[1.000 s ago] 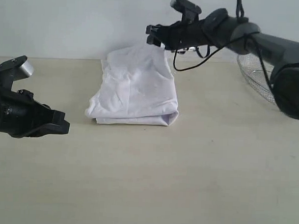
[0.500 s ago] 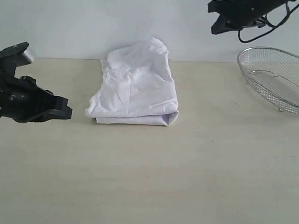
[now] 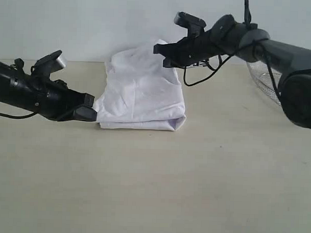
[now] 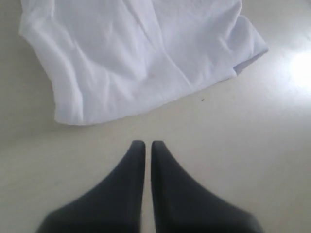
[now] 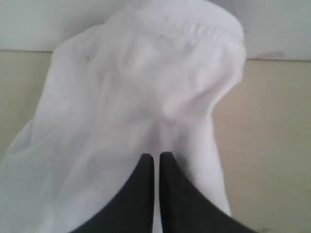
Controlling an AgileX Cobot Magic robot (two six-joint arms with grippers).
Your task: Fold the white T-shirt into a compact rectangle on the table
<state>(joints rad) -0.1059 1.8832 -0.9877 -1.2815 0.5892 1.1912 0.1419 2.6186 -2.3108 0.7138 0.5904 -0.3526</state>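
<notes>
You moved both in: left claw [image 3: 89,113], closed, just left of folded white cotton T-shirt [image 3: 141,95]; right claw [image 3: 160,49], closed, over far edge.

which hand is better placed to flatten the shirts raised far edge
Right: the right hand hangs over the raised far edge of the white cotton T-shirt; the left hand is by its near corner.

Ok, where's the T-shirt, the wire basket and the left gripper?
white T-shirt [image 3: 141,95]: exterior view, middle of the folded top layer.
wire-mesh basket [image 3: 260,79]: exterior view, the bit of mesh wall that shows.
left gripper [image 4: 144,144]: left wrist view, between its shut fingertips.
</notes>
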